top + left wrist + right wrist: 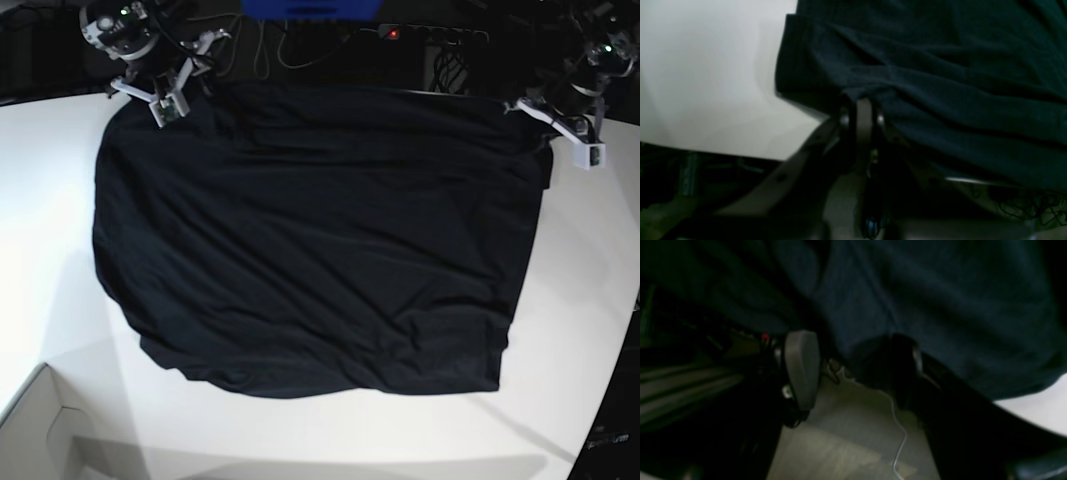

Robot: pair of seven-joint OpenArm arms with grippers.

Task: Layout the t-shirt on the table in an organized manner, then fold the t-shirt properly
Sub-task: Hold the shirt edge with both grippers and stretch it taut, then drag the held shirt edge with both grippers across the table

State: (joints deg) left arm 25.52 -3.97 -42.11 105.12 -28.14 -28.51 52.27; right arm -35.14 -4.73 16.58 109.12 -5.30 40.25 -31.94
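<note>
While the t-shirt [310, 250] lies spread across the white desk [50, 270], both arms work its far edge. The left gripper [863, 111] is pressed together, pinching the fabric near a corner; the right gripper [853, 368] stands spread, one finger [802, 368] bare and the other under cloth. Smoothing well likely means pulling both corners evenly outward, keeping the hem taut and square before any fold. Sleeves and collar are hard to make out, and both wrist views are dim and blurred.
</note>
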